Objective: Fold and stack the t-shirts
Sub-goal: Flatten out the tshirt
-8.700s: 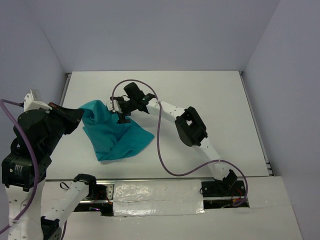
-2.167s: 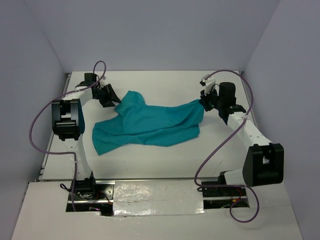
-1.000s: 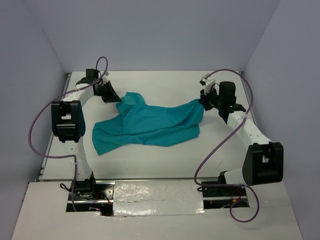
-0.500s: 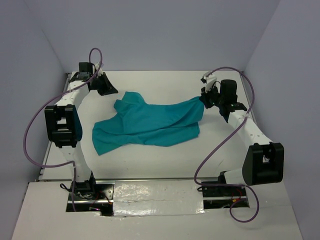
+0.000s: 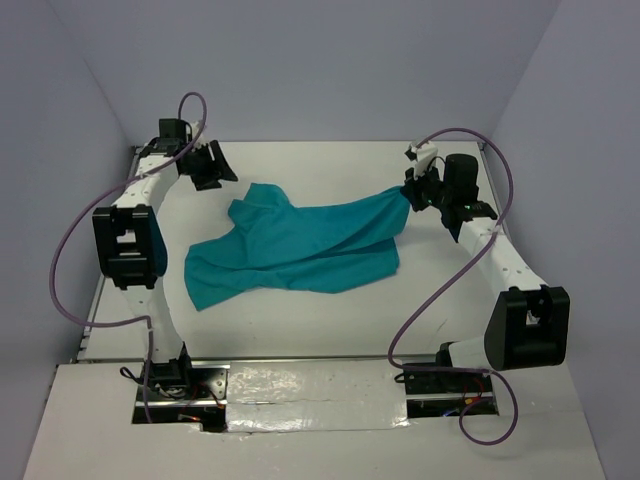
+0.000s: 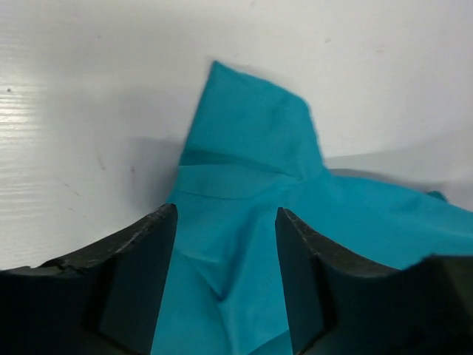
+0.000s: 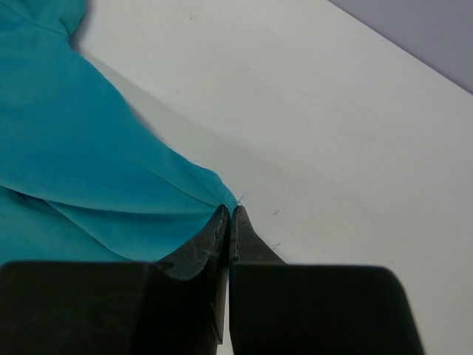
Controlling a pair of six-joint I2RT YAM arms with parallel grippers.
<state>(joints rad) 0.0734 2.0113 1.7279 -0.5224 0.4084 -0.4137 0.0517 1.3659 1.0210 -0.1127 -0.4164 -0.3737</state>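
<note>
- Pale lilac walls [image 5: 300, 70] close in a plain white table [image 5: 330, 330]. A rumpled teal cloth t-shirt [image 5: 300, 245] lies across its middle, drawn out toward the far-right corner.
- The right gripper [image 5: 412, 195] is clenched on a thin pinch of the t-shirt's hem. With so little cloth between the tips, a hard pull could slip it free.
- The left gripper [image 5: 215, 170] stands released, grasping nothing, just short of the shirt's pointed flap [image 6: 247, 118] near the far-left corner.
- That end is unheld, so any tug from the right would likely drag the whole garment and bunch it rather than flatten it.
- The left arm reaches up the left edge, wrist turned inward toward the shirt.
- The right arm runs up the right edge, wrist bent toward the centre.
</note>
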